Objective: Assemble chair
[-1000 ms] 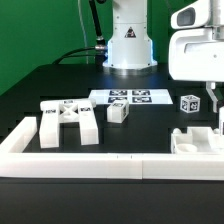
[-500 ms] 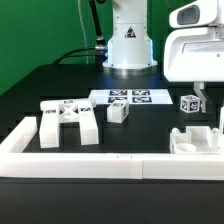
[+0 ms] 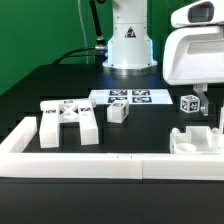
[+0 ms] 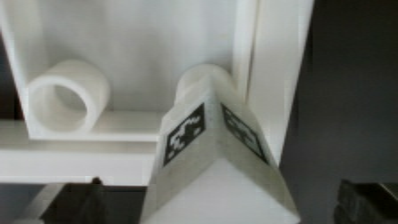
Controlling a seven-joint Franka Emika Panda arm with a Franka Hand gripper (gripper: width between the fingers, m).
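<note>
Reading this as release step: gripper (image 4: pixel 221 196) spread, standing clear either side of tagged chair leg (image 4: pixel 217 140). Leg seems upright on white panel (image 3: pixel 194 141), exterior view's right, beside border wall (image 3: pixel 100 158). You stay down and turn next, no nudging leg, then close on leg again to screw it in.

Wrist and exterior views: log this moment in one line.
jaws: open | tagged part: under jaws, ungripped | frame: untouched

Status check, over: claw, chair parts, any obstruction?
Claw open, astride tagged leg, not gripping. Leg beside white frame piece. Braced frame and small block lie apart, exterior view's left. Nothing blocking.
</note>
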